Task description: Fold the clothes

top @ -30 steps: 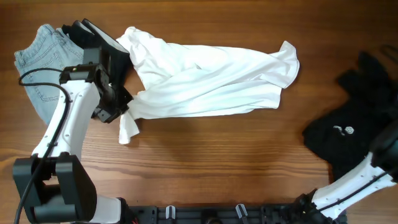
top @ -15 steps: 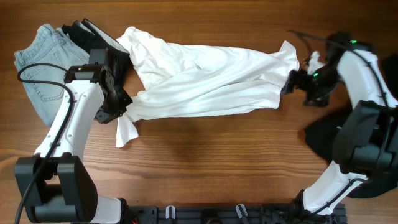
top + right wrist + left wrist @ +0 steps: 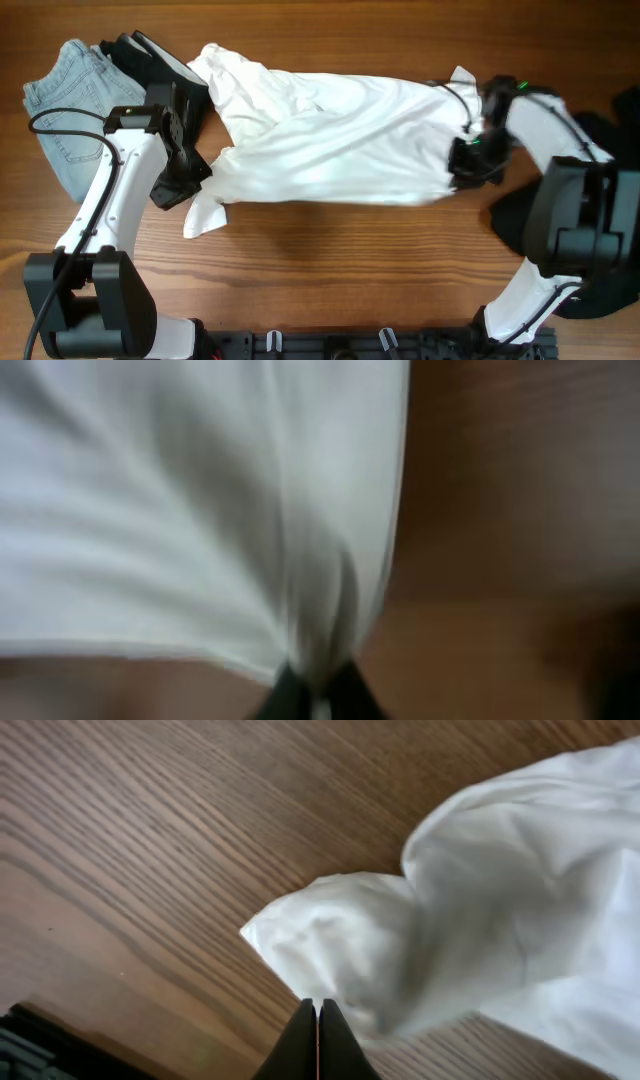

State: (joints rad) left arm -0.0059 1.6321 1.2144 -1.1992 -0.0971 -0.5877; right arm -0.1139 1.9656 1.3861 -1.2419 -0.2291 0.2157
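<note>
While my right pincer (image 3: 318,690) is pinching a gathered edge of the white T-shirt (image 3: 330,140), which is lying limp and light across the bench (image 3: 330,260) toward my left pincer (image 3: 318,1010), also nipping a corner, I am judging hems the surest hold.

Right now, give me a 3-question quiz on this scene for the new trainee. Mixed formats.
1. True or false: the right hand is shut on the right edge of the large white fabric T-shirt.
2. What lies in the far-left corner of the brown wooden table? A. light-blue denim jeans B. a red towel C. a steel pan
3. Fill in: the crumpled black fabric garment lies on the robot's ___ side.
Key: 1 true; 2 A; 3 right.
</note>
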